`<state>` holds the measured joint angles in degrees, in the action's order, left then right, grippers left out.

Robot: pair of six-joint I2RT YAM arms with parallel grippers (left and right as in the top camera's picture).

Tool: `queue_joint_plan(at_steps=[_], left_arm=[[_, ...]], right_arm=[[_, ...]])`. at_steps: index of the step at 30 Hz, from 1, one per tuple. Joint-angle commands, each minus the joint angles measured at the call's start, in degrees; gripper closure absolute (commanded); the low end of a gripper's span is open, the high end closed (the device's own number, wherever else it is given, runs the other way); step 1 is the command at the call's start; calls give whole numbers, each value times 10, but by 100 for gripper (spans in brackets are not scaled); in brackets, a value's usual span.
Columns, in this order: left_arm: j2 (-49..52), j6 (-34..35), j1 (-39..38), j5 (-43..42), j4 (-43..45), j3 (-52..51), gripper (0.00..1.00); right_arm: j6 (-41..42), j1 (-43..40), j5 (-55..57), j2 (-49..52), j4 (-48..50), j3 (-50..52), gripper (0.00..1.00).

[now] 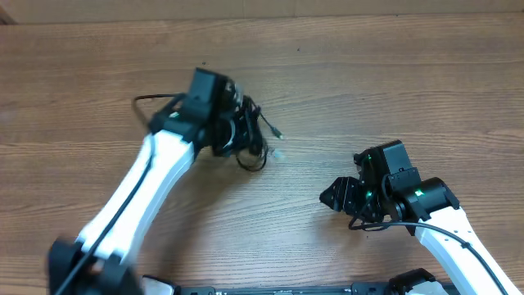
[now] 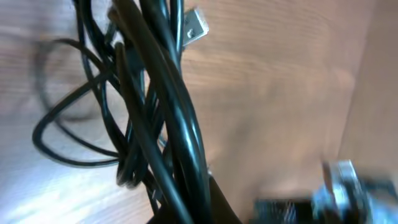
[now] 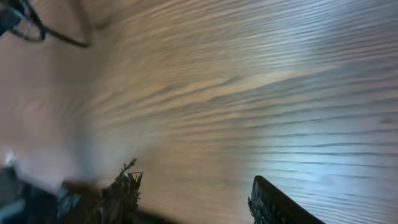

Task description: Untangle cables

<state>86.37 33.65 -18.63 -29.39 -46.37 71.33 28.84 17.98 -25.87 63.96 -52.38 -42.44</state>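
- Your left hand (image 1: 236,123) is on the far left-centre part of the counter (image 1: 393,74), right over the tangle of cables (image 1: 250,143).
- In the left wrist view the cables (image 2: 174,118) run down the left and middle of the frame as a thick black bundle. The strands converge at the bottom edge, where the hand sits.
- The left hand looks clamped on that bundle: the cords are sharp while the wood behind them is smeared. The bundle hides most of the fingertips.
- A silver plug (image 2: 196,26) sticks out at the top of the bundle. From overhead, that plug (image 1: 279,133) points right, away from the hand.
- Loose loops of the cables hang off to the left side of the bundle in the wrist view.
- Your right hand (image 1: 334,197) is well apart from the tangle, at the near right of the counter.
- Its fingers (image 3: 277,205) are spread, with bare wood between them and nothing in the grip.
- A bit of black cord (image 3: 37,34) shows in the top-left corner of the right wrist view.
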Motion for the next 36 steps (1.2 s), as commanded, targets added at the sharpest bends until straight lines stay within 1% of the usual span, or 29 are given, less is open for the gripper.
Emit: queue_joint_plan(at_steps=[1,3,5,7,8,9,10,15,17,20,22,24,25,27,29,30,32,36], left_arm=[[-98,-150,19,-45,-55,21,96],[-138,-173,24,-48,-87,21,96],[-177,-198,26,-55,-116,21,96],[-209,-225,26,-71,-131,21,96],[-221,-241,26,-87,-133,21,96],[-232,-268,25,-121,-133,21,96],[-238,-287,25,-152,-132,21,96],[-234,-354,25,-272,-132,20,96],[-228,-372,25,-298,-131,20,96],[-220,-396,25,-337,-131,20,96],[-215,-409,25,-357,-131,20,96],[-207,-416,25,-363,-131,20,96],[-205,-416,25,-363,-131,20,96],[-199,-419,25,-363,-132,20,96],[-195,-421,25,-363,-131,20,96],[-193,-421,25,-363,-131,20,96],[-193,-421,26,-363,-129,20,96],[-195,-417,50,-356,-121,20,96]], right_arm=[[-67,-4,-137,-6,17,-16,43],[-66,-3,-191,-6,40,-16,43],[-61,-3,-259,-6,89,-16,37],[-32,-2,-310,-6,152,-16,35],[-7,-2,-318,-6,179,-16,35],[18,-2,-319,-6,211,-16,35],[27,0,-319,-6,228,-16,36],[29,25,-319,-5,293,-16,36],[29,32,-319,-5,314,-16,36],[30,42,-334,-5,347,-16,42],[34,51,-355,-5,373,-16,43],[57,62,-369,-5,412,-16,43],[67,64,-368,-5,425,-16,47],[90,64,-368,-5,451,-16,64],[103,64,-362,-5,474,-16,89],[107,64,-349,-5,474,-16,96],[118,64,-273,-5,442,-16,96],[136,64,-22,-5,300,-16,96]])
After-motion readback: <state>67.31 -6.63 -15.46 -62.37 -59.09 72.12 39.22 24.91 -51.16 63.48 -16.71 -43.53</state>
